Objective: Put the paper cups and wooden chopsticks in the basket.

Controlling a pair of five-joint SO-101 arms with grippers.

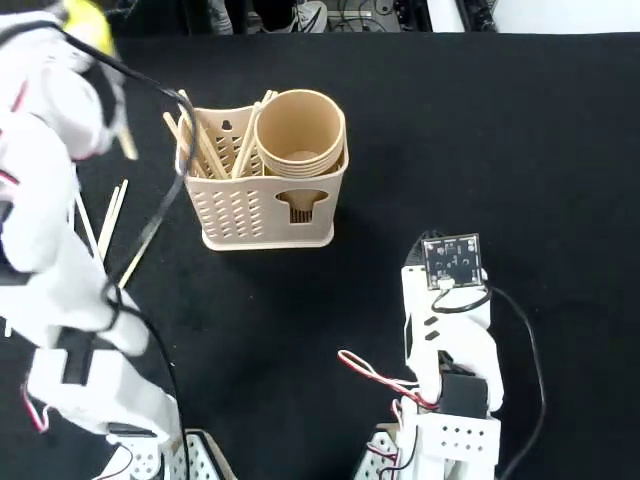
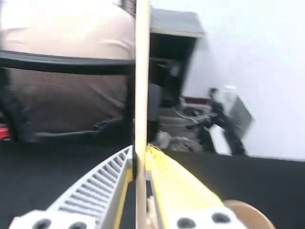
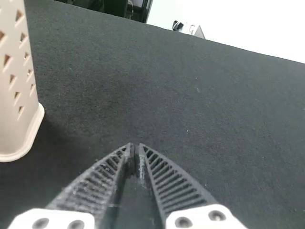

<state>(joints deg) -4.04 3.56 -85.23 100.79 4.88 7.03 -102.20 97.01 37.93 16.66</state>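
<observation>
**Basket** (image 1: 262,205) – beige, perforated walls, upright on the black table (image 1: 520,140), left of centre in the high view. In the right wrist view one of its corners (image 3: 16,81) stands on the cloth, apart from that arm's fingers.

**Paper cups** (image 1: 300,130) – a nested stack, upright, in the basket's right-hand compartment as the high view shows it. Part of a brown cup rim (image 2: 248,214) appears at the edge of the left wrist view.

**Chopsticks in basket** (image 1: 205,145) – a bundle leaning at mixed angles in the left-hand compartment, tips above the rim.

**Loose chopsticks** (image 1: 112,212) – lying on the cloth to the left of the basket, near the left arm and apart from the basket wall.

**Held chopstick** (image 2: 142,71) – a single wooden stick, upright through the left wrist view and clamped between the fingers.

**Left gripper** (image 2: 140,151) – one white finger and one yellow, pinching the held chopstick; in the high view its yellow part (image 1: 90,25) sits above the table's far left corner, beyond the basket.

**Right gripper** (image 3: 135,153) – black ribbed fingers pressed together with nothing between them, low over bare cloth.

**Right arm** (image 1: 450,340) – white, at the near edge, to the right of the basket and well apart from it.
</observation>
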